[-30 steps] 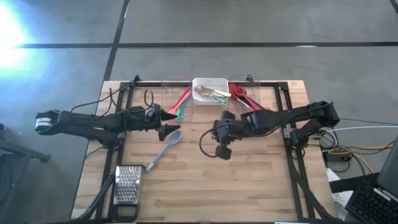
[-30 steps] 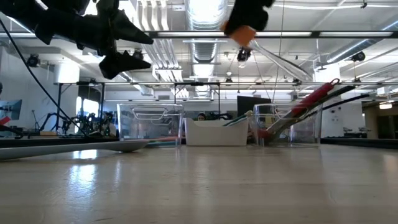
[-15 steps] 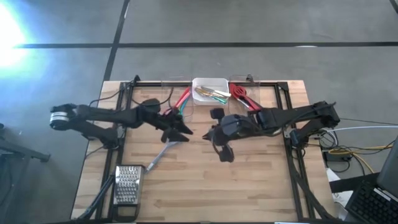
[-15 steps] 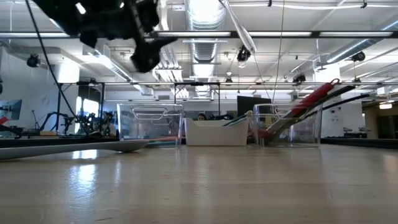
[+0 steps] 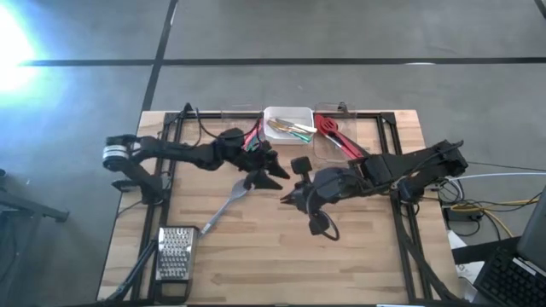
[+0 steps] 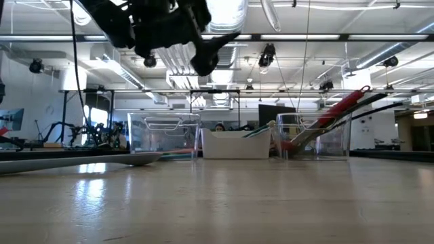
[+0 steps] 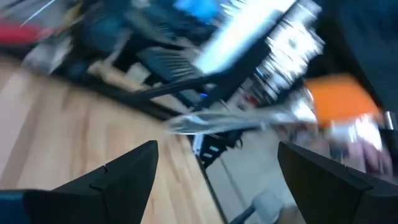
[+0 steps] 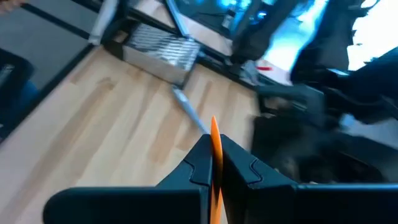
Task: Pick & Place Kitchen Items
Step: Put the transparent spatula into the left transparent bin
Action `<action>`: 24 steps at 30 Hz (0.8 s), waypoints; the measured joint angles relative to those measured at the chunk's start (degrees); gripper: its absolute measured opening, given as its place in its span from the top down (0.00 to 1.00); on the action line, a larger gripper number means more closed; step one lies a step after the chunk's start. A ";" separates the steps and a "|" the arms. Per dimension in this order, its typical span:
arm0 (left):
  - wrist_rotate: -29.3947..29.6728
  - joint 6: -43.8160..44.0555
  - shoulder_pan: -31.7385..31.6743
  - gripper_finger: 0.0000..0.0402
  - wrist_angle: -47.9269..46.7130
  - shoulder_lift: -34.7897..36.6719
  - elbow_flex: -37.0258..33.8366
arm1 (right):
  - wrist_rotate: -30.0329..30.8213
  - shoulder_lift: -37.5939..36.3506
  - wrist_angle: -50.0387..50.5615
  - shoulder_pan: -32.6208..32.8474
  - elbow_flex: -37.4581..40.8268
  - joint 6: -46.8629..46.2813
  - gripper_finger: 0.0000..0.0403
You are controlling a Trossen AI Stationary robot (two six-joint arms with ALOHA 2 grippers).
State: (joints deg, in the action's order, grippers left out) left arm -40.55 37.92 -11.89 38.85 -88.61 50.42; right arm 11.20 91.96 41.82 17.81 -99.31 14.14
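My right gripper point(image 5: 293, 195) hangs over the table's middle, shut on a slim utensil with an orange handle point(image 7: 341, 107) and a silvery front part point(image 7: 230, 121). My left gripper point(image 5: 275, 173) stands open just left of it, high above the board, pointing toward it with nothing between its fingers point(image 7: 217, 146). A grey spoon point(image 5: 225, 205) lies flat on the table below the left gripper. More kitchen items lean in two clear containers point(image 5: 241, 135) point(image 5: 334, 132) and lie in a white bin point(image 5: 288, 125) at the far edge. My right gripper pinches the utensil's orange handle point(image 8: 214, 129) between its two fingers; only a thin orange edge shows between them. The fingers slant downward. The utensil is lifted clear of the table, and its silvery part sticks out beyond the fingers.
A flat metal grater point(image 5: 177, 253) lies near the table's near left corner, by the spoon's handle end. Black frame rails point(image 5: 401, 222) run along the table's sides. Bare wood point(image 5: 341, 264) lies toward the near right.
My left gripper, still open, has swung from the table's left toward its middle, past the grey spoon, rising a little and turning level. My right gripper has risen with the orange-handled utensil, rolled, and shifted slightly toward the near edge; the utensil has climbed almost out of the low view.
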 joint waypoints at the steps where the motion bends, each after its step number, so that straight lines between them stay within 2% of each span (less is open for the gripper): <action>1: -1.77 -3.75 0.23 0.17 1.11 -0.66 0.55 | 0.88 0.00 0.37 0.15 -0.46 -0.05 0.98; 3: -3.70 -12.36 0.59 0.17 1.13 -1.33 1.06 | 2.37 -0.05 1.84 0.36 -1.43 -0.24 0.98; 5: -3.03 -20.72 0.92 0.17 1.04 -1.54 1.06 | 2.37 -0.26 2.08 0.47 -2.18 -0.89 0.98; 13: 11.75 -48.97 2.40 0.17 1.02 -1.26 1.03 | 2.08 -0.39 2.34 0.43 -4.45 -1.73 0.98; 18: 18.52 -57.61 4.03 0.17 1.14 -1.25 1.04 | 2.23 -0.39 1.66 0.30 -4.57 -1.37 0.98; 24: 19.03 -65.02 7.79 0.17 1.27 -1.26 1.35 | 2.34 -0.39 0.77 0.29 -4.57 0.23 0.98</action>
State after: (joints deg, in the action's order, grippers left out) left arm -21.52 -27.10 -4.09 40.12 -89.86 51.77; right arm 13.54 91.57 42.59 18.11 -103.88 14.37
